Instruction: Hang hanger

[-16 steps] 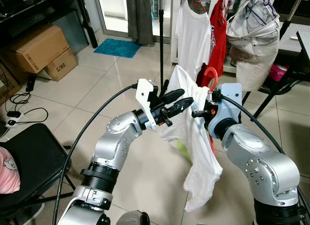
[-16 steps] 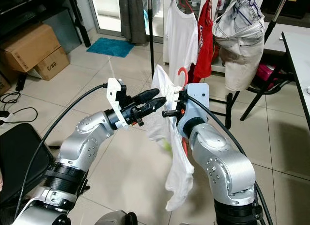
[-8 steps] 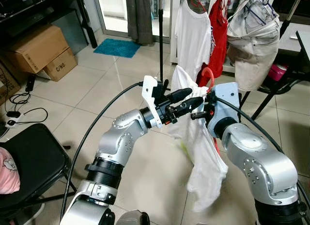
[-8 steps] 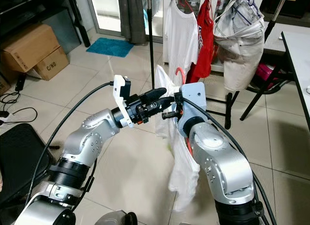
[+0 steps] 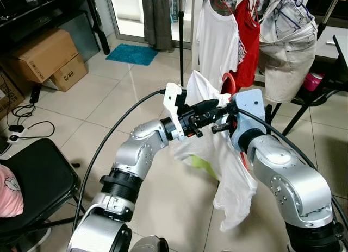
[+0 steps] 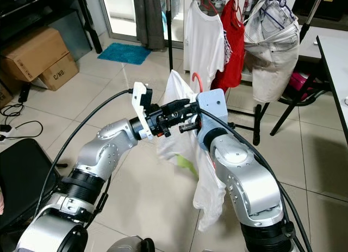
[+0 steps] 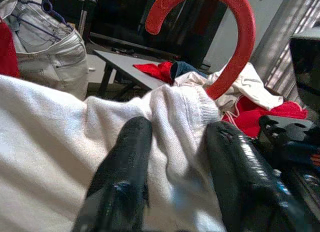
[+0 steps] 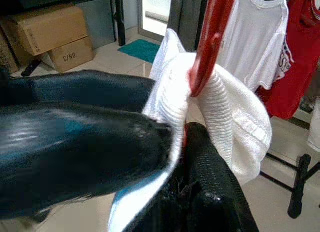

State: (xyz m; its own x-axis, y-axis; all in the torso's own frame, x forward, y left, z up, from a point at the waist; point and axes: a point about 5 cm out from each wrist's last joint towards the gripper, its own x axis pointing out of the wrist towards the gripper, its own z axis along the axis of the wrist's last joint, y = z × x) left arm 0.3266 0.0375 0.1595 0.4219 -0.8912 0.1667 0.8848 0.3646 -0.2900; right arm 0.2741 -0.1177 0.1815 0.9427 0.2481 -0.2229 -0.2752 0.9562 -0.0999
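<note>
Left wrist view: left end effector (image 7: pixel 172 157) has two black fingers (image 7: pixel 122 177) parted, with white shirt (image 7: pixel 60 142) fabric bunched between and around them. Ribbed collar (image 7: pixel 200 104) of the shirt sits just past the fingertips. Red hanger hook (image 7: pixel 235 37) rises out of the collar and curves over above it. Beyond, a grey desk (image 7: pixel 127 67) carries a heap of red and white clothes (image 7: pixel 240 99). Pale jeans (image 7: pixel 45 49) hang further back. Part of a dark mechanism (image 7: pixel 295 142) lies beside one finger.
</note>
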